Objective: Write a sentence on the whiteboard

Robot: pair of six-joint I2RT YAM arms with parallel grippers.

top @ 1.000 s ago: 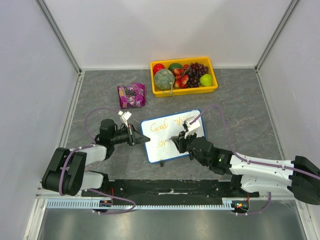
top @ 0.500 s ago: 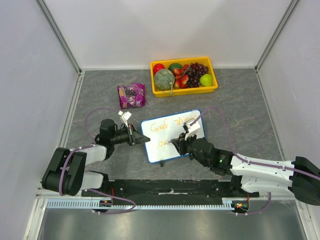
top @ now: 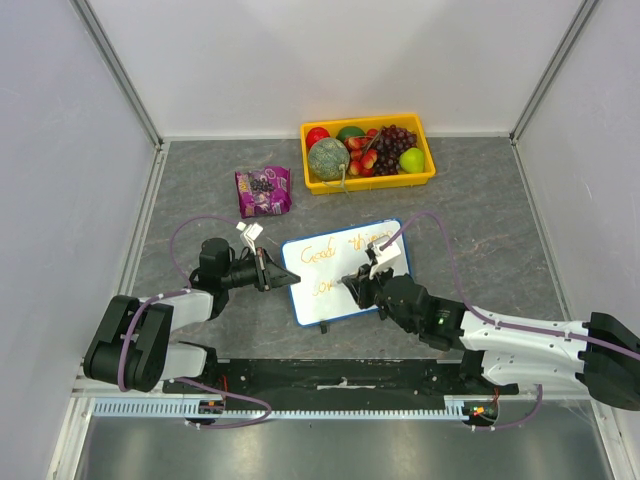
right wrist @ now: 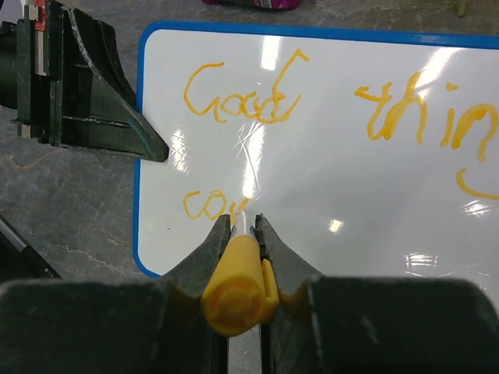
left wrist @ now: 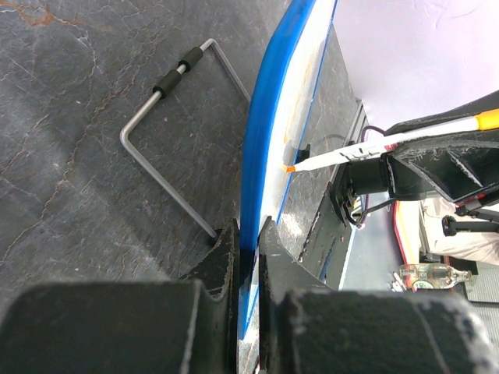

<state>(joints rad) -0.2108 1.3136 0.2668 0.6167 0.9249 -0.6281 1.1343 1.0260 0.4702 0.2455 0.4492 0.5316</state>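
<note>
longer than before: second line of orange cursive sentence [right wrist: 265, 109]. right gripper [right wrist: 243, 226] clamps yellow-capped marker [right wrist: 238, 290], tip on flat white blue-rimmed whiteboard [right wrist: 327, 179], centre of view; left gripper [left wrist: 248, 234] pinches its 9 o'clock rim. mid-word; next stroke should head toward 3 o'clock.

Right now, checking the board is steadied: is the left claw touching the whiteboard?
Touching. The left wrist view shows the left claw pinching the whiteboard by its blue rim.

Looks like a robot lab cell: walled on three sides with plain white panels [top: 330, 60] held in aluminium posts [top: 118, 72], floored with a grey stone-look table [top: 480, 200]. Fitted at the near edge with a left arm [top: 140, 335] and a right arm [top: 520, 338] on a black rail [top: 330, 372] and stocked at the far side with staged props: fruit tray [top: 368, 184], snack bag [top: 262, 191].
</note>
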